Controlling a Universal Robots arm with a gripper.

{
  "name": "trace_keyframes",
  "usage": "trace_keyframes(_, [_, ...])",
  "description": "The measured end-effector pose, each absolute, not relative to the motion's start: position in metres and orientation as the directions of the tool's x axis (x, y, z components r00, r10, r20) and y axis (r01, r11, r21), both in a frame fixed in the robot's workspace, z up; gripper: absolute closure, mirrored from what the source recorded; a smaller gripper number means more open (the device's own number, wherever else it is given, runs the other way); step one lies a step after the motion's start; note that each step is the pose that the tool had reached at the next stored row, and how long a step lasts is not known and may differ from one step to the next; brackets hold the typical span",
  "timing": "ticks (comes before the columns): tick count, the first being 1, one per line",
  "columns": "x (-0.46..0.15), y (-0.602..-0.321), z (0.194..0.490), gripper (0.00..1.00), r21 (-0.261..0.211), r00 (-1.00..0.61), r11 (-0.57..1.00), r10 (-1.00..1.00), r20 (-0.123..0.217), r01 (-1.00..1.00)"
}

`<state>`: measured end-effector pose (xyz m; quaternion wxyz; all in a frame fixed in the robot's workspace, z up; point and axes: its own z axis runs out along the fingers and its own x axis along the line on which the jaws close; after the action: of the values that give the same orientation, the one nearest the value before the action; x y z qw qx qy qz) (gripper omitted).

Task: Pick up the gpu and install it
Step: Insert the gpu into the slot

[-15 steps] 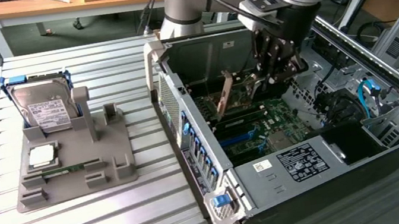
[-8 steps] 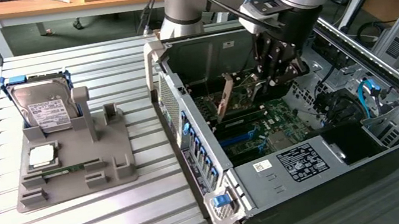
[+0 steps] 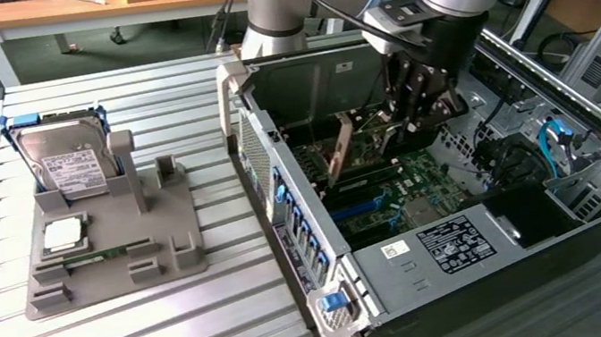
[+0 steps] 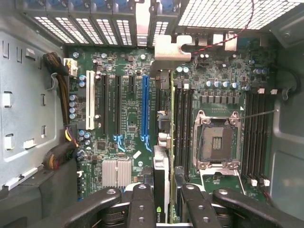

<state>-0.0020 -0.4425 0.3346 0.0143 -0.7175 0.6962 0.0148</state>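
The gpu point(image 4: 161, 164) appears edge-on as a thin black card with its silver bracket point(image 4: 167, 47) at the far end by the case's rear grille. My gripper point(image 4: 164, 192) is shut on it, one black finger point(image 4: 141, 204) on each side. The card stands upright over the green motherboard point(image 4: 128, 123), just beside the long blue slot point(image 4: 145, 107); I cannot tell whether its edge touches a slot. In the exterior view the gripper point(image 3: 419, 118) reaches down into the open computer case point(image 3: 434, 242), and the gpu point(image 3: 341, 157) slants from it toward the case's rear wall.
The case walls, the empty processor socket point(image 4: 216, 142), memory slots and a cable bundle point(image 4: 61, 95) hem in the card. At the exterior view's left a grey fixture point(image 3: 107, 244) on the slatted table holds a hard drive point(image 3: 64, 161), a processor chip point(image 3: 63, 231) and a memory stick point(image 3: 97, 255).
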Motion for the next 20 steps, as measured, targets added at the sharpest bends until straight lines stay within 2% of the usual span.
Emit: trace_keyframes(20, [-0.002, -0.453, 0.333, 0.73, 0.000, 0.030, -0.030, -0.998, -0.050, -1.000])
